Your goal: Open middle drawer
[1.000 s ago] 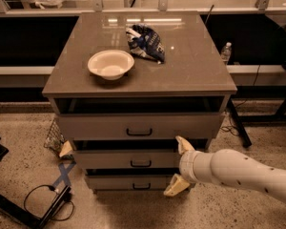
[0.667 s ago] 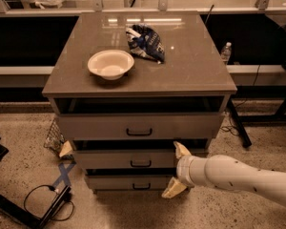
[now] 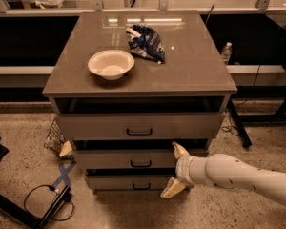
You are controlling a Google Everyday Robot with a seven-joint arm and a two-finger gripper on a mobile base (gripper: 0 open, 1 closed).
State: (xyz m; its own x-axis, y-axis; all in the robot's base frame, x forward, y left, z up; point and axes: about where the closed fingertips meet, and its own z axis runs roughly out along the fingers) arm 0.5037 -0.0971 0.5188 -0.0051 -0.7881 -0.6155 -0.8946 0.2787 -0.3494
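Low and right of centre, your gripper's (image 3: 176, 170) jaws stand apart, one above the other, before the right end of the middle drawer (image 3: 109, 159), mid-cabinet beneath the top drawer (image 3: 100, 126). Its white arm (image 3: 243, 175) exits lower right. Up on the tabletop (image 3: 195, 66): a cream bowl (image 3: 111, 64) and a blue bag (image 3: 145, 42).

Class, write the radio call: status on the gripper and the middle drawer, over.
Gripper open, just right of the middle drawer handle. Handle not gripped. Bowl and bag on top, not in the way.
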